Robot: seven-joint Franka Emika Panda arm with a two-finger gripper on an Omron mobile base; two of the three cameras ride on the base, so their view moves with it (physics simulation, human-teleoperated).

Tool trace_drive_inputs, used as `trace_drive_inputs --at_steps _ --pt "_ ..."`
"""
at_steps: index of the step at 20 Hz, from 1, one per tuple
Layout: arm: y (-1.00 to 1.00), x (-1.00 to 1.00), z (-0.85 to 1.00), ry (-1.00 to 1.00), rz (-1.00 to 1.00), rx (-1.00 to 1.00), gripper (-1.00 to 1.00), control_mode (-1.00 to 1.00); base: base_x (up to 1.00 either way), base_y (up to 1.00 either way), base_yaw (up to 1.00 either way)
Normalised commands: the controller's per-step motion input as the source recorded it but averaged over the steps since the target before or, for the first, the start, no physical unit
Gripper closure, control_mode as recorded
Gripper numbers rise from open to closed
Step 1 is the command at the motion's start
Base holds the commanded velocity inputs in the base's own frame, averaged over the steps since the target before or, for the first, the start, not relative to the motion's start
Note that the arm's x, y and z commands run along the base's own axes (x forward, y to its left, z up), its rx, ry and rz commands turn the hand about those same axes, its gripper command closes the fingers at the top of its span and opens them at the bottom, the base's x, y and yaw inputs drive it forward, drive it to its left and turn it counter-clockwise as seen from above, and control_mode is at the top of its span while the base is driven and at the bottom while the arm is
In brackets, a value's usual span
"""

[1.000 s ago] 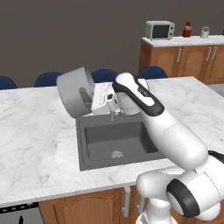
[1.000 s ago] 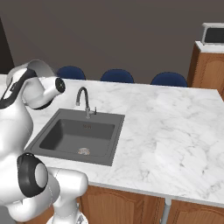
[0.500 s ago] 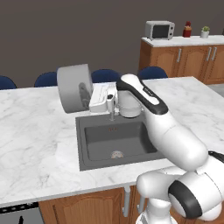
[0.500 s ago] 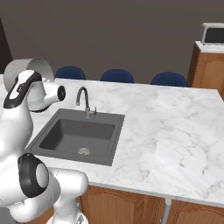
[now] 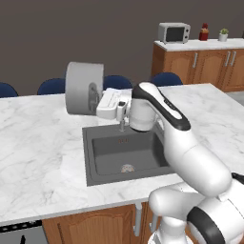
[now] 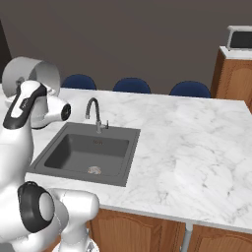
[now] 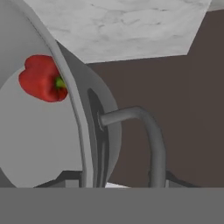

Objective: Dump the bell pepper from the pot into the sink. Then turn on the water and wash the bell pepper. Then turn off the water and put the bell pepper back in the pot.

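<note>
Gripper (image 5: 97,106) clamped on rim of pot (image 5: 84,88), which is tipped on its side; bell pepper (image 7: 43,78) inside pot, sink (image 5: 125,151) below gripper

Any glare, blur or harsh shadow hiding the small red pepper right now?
Hand view: small red bell pepper sharp against the large grey metal pot wall, evenly lit, no glare. Left base view: flat lighting, pot slightly soft; the dark grey sink shows no hard shadow.

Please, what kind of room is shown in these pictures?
Most likely a home kitchen: a dark sink with a gooseneck faucet set in a white marble counter, wooden cabinets, and a microwave on the far counter.
</note>
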Motion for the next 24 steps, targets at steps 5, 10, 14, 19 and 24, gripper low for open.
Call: trace_drive_inputs --at_steps 5,10,14,19,24 --pt "0.0 -0.2 0.25 0.0 -0.05 0.12 1.0 -1.0 0.0 0.0 0.0" --pt "0.0 -0.05 0.11 0.0 -0.08 0.14 1.0 -1.0 0.0 0.0 0.0" --pt "0.0 0.06 0.0 0.06 -0.01 0.18 1.0 -1.0 0.0 0.0 0.0" --pt "0.0 0.5 -0.01 0.2 0.09 0.18 1.0 -1.0 0.0 0.0 0.0" --pt "0.0 0.36 0.0 0.16 0.19 0.14 1.0 -1.0 0.0 0.0 0.0"
